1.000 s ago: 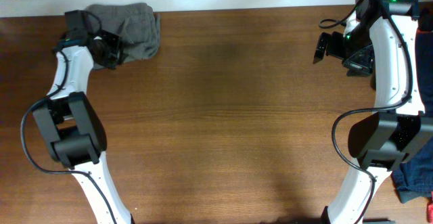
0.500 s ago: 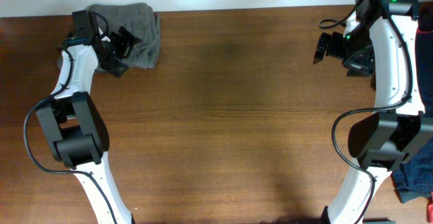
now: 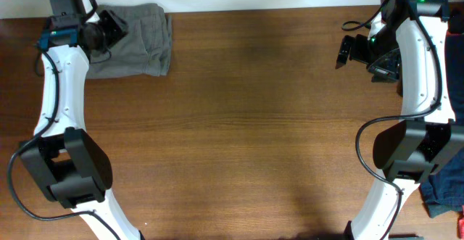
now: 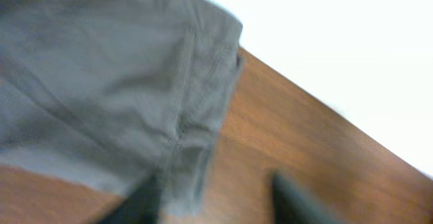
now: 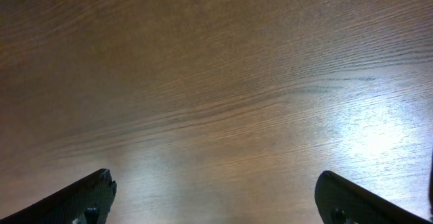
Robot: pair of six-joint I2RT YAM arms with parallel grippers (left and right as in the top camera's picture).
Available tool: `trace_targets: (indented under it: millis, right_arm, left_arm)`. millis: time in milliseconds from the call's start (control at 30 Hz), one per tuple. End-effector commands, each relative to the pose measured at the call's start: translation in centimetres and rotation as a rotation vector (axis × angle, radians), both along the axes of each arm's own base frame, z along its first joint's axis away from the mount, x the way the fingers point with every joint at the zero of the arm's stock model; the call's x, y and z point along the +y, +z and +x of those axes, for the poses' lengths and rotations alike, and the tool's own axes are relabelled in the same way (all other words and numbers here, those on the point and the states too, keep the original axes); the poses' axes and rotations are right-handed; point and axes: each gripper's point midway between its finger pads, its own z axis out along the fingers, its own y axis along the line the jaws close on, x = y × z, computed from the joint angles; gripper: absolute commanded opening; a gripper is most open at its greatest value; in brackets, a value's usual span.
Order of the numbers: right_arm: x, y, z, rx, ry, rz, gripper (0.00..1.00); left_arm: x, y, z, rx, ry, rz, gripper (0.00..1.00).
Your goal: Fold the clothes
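The grey-olive shorts [image 3: 138,40] lie folded in a compact stack at the table's far left corner. The left wrist view shows their hem and seams [image 4: 115,95], blurred. My left gripper [image 3: 114,27] hovers over the stack's left part, open and empty, its fingers [image 4: 216,200] apart above the cloth's edge. My right gripper [image 3: 353,50] is open and empty above bare wood at the far right; its fingers [image 5: 216,197] are spread wide.
The wooden table [image 3: 246,124] ends at a white wall along the back edge. Dark navy garments [image 3: 444,189] hang beside the right arm's base at the right edge.
My left gripper has let go of the shorts and risen, still over the stack's left part. The stack lies flatter. The right arm has not moved.
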Motion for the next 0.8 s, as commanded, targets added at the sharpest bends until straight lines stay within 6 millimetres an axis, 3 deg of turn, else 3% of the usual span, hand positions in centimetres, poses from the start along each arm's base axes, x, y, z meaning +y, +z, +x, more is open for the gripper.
trace_targets:
  millis: [0, 33, 100, 233, 467, 767]
  right_arm:
    - [0.2, -0.3, 0.0, 0.008, 0.009, 0.014, 0.99]
    - [0.2, -0.3, 0.0, 0.008, 0.01, 0.014, 0.99]
    - [0.2, -0.3, 0.0, 0.008, 0.01, 0.014, 0.99]
    - [0.2, -0.3, -0.1, 0.008, 0.01, 0.014, 0.99]
    - [0.2, -0.3, -0.1, 0.01, 0.01, 0.014, 0.99]
    - [0.2, -0.3, -0.1, 0.009, 0.01, 0.014, 0.99]
  left_arm:
    - [3.4, -2.1, 0.0, 0.055, 0.069, 0.214, 0.11]
    - [4.0, -3.1, 0.0, 0.079, 0.095, 0.245, 0.05]
    - [4.9, -4.7, -0.1, 0.118, 0.124, 0.28, 0.03]
    - [5.2, -8.7, 0.1, 0.188, 0.121, 0.28, 0.03]
    - [5.1, -13.8, 0.2, 0.268, 0.106, 0.271, 0.03]
    - [4.0, -18.2, -1.7, 0.388, -0.011, 0.266, 0.0]
